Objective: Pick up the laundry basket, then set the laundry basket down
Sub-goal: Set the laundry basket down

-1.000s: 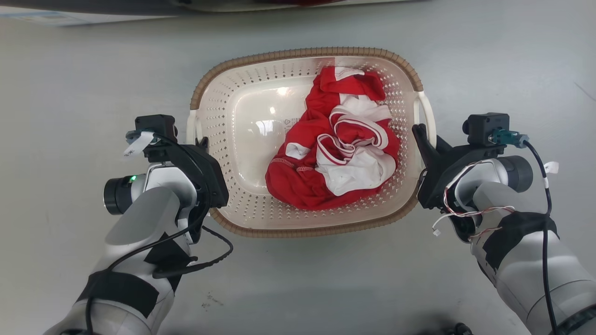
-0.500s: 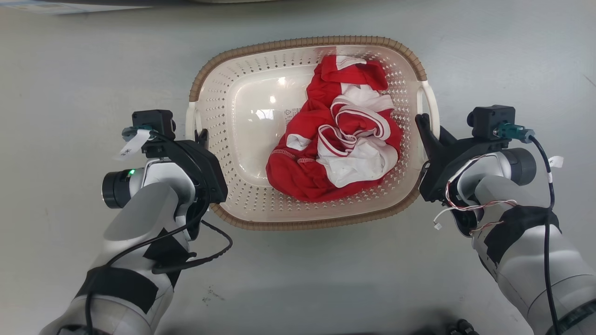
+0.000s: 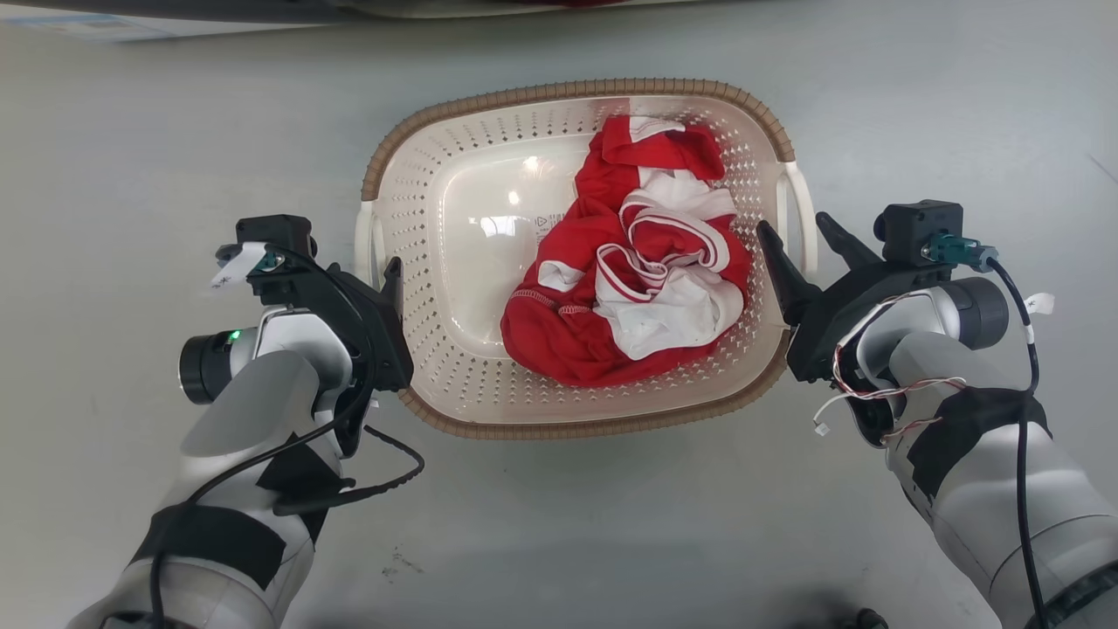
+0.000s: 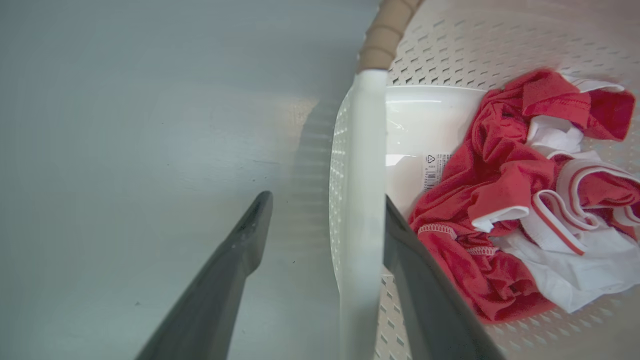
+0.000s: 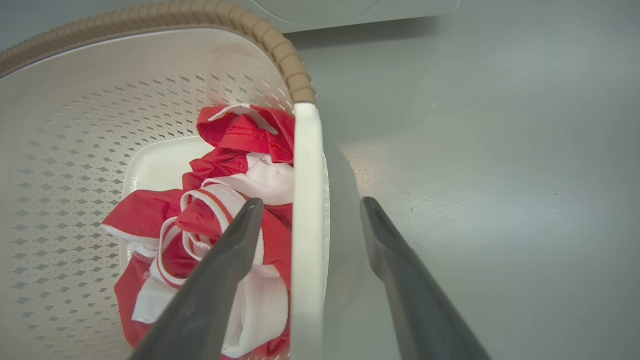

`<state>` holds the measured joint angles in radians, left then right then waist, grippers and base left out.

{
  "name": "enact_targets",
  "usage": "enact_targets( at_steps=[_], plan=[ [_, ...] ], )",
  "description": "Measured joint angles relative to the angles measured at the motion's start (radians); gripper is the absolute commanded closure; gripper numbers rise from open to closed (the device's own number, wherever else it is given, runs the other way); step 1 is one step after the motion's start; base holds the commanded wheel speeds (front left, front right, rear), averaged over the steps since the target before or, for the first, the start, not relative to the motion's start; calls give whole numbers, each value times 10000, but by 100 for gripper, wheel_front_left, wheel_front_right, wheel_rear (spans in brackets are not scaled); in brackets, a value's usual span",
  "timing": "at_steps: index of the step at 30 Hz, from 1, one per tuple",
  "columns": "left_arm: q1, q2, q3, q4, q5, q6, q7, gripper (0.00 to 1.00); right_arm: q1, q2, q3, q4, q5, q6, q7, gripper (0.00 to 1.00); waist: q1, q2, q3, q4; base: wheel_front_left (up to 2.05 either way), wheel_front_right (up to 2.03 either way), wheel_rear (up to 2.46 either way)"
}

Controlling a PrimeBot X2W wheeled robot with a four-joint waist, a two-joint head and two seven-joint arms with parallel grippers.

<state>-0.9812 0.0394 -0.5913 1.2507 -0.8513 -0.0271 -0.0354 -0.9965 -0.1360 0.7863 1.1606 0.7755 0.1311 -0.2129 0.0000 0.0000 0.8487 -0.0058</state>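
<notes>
The laundry basket (image 3: 576,88), cream with a brown woven rim, stands on the grey floor between my arms. Red and white clothes (image 3: 638,279) lie in its right half. My left gripper (image 3: 374,273) is open at the basket's left side. In the left wrist view the white left handle (image 4: 367,190) runs between the spread fingers of that gripper (image 4: 325,220). My right gripper (image 3: 805,249) is open, with one finger on each side of the right handle (image 3: 808,210). The right wrist view shows this handle (image 5: 306,200) in the gap of the right gripper (image 5: 310,215).
The lower edge of a pale appliance (image 5: 350,10) shows beyond the basket. A black cable (image 3: 393,472) loops from my left forearm just in front of the basket's near rim. Bare grey floor (image 3: 131,175) lies on both sides.
Both grippers have opened and let go of the handles they were shut on. The whole head picture has shifted slightly, so the camera moved.
</notes>
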Motion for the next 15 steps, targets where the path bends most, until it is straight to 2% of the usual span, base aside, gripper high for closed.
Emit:
enact_targets(
  at_steps=[6,15],
  plan=[
    [88,-15,-2,36,-17,-77,-40,0,84,-6,59,-90,88,0,-92,0,0,0,-328,35,0,0,0],
    [570,-23,-107,2,58,-268,-1172,0,677,-140,-35,-320,328,0,-343,0,-1,0,-1181,55,0,0,0]
  ],
)
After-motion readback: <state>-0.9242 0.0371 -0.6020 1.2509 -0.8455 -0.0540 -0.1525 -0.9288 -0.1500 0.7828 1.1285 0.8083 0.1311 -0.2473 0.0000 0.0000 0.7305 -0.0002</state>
